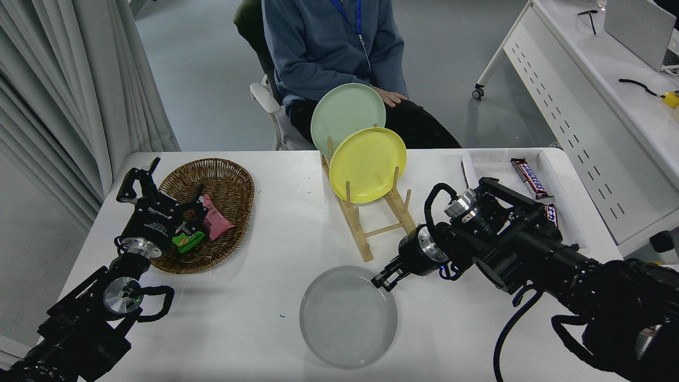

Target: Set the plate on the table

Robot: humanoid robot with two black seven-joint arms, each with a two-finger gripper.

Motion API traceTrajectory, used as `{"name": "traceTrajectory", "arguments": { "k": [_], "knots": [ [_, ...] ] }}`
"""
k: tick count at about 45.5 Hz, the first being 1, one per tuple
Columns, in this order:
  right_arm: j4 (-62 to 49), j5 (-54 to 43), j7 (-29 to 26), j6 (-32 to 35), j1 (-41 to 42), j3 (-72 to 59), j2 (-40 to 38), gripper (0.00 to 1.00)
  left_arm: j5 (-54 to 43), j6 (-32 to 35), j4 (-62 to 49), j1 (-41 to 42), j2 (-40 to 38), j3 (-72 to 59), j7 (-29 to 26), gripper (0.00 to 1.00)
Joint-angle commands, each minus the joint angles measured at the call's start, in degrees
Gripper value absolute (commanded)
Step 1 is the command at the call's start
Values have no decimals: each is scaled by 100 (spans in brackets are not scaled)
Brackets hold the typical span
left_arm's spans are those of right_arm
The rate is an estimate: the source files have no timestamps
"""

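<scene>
The light-grey plate [348, 317] lies low and flat at the front middle of the white table [254, 318]. My right gripper [384, 279] is at the plate's far right rim, and its fingers look shut on the rim. The right arm comes in from the lower right. My left gripper [163, 190] is parked at the lower left, open and empty, over the near edge of the wicker basket.
A wicker basket [223, 183] with snack packets stands at the left. A wooden rack [371, 223] holds a yellow plate [367, 164] and a pale green plate [345, 109]. A white tray [557, 180] with chocolate bars is at the right. A person [329, 48] sits at the far side.
</scene>
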Motion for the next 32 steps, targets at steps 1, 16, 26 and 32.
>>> {"name": "traceTrajectory", "arguments": {
  "k": [1, 16, 26, 32],
  "knots": [
    [-17, -12, -1, 0, -35, 35, 0, 0, 0, 1, -2, 4, 0, 0, 1, 100],
    [-17, -21, -1, 0, -44, 35, 0, 0, 0, 1, -2, -5, 0, 0, 1, 100],
    [-17, -21, -1, 0, -96, 35, 0, 0, 0, 1, -2, 4, 0, 0, 1, 100],
    [-8, -21, -1, 0, -96, 35, 0, 0, 0, 1, -2, -5, 0, 0, -8, 100]
  ]
}}
